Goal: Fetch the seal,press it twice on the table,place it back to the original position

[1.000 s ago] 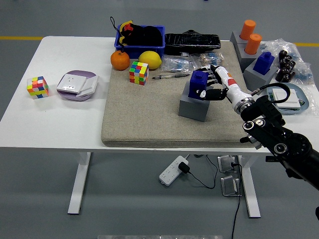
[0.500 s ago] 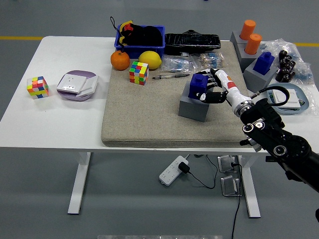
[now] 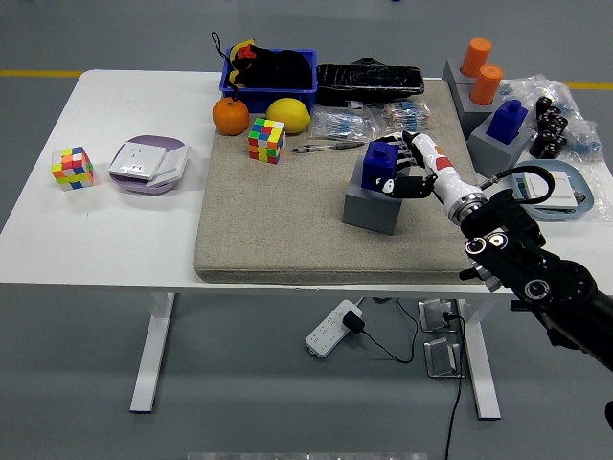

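A blue seal stands in a grey block holder on the beige mat, right of centre. My right hand reaches in from the lower right and its fingers are curled around the seal's right side, gripping it. The seal still sits on the holder. My left arm is out of view.
A second blue seal and two orange seals stand in grey holders at the far right. A blue bin, an orange, a lemon, a Rubik's cube and a pen lie on the mat's far side. Another cube and a purple box sit at left.
My right hand has shifted slightly up and back, closing tighter around the blue seal. The seal still sits on its holder.
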`<action>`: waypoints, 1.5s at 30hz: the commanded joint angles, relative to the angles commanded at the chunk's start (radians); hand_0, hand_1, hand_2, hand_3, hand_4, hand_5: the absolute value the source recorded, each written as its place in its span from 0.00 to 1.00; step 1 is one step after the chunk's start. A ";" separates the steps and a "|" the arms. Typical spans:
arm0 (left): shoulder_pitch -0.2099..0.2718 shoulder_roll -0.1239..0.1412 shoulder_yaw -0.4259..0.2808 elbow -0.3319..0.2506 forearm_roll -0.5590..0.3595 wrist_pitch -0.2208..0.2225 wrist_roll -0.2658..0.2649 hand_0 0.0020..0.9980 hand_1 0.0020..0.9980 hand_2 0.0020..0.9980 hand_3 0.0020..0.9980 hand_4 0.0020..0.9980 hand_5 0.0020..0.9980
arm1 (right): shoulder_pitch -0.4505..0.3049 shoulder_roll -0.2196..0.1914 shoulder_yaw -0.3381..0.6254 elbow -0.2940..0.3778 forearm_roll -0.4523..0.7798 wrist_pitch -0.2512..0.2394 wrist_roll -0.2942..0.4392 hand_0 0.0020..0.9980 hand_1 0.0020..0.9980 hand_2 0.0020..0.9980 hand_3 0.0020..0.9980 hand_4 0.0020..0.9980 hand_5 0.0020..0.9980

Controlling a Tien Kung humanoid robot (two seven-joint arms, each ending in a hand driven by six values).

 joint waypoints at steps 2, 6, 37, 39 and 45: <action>0.000 0.000 0.000 0.000 0.000 0.000 0.000 0.83 0.80 0.76 0.82 0.74 0.33 | 0.000 0.000 0.000 0.000 0.001 0.003 0.000 0.78 0.73 0.70 0.69 0.74 0.00; 0.001 0.000 0.000 0.000 0.000 0.000 0.000 0.83 0.80 0.76 0.82 0.74 0.33 | 0.000 0.000 -0.001 -0.001 0.003 0.004 0.001 0.78 0.73 0.70 0.69 0.74 0.00; 0.004 0.003 0.002 -0.001 -0.001 -0.001 -0.001 0.83 0.80 0.76 0.82 0.74 0.33 | -0.003 -0.001 -0.003 0.008 -0.025 -0.005 -0.011 0.86 0.83 0.80 0.81 0.95 0.00; 0.004 0.003 0.002 -0.002 -0.001 -0.001 -0.001 0.83 0.80 0.76 0.82 0.74 0.33 | -0.002 -0.001 -0.003 0.008 -0.026 -0.007 -0.012 0.93 0.87 0.81 0.83 0.98 0.00; 0.002 0.006 0.005 -0.002 -0.001 -0.002 -0.001 0.83 0.80 0.76 0.82 0.74 0.33 | -0.002 -0.001 -0.003 0.008 -0.029 -0.008 -0.014 0.93 0.87 0.82 0.84 0.99 0.00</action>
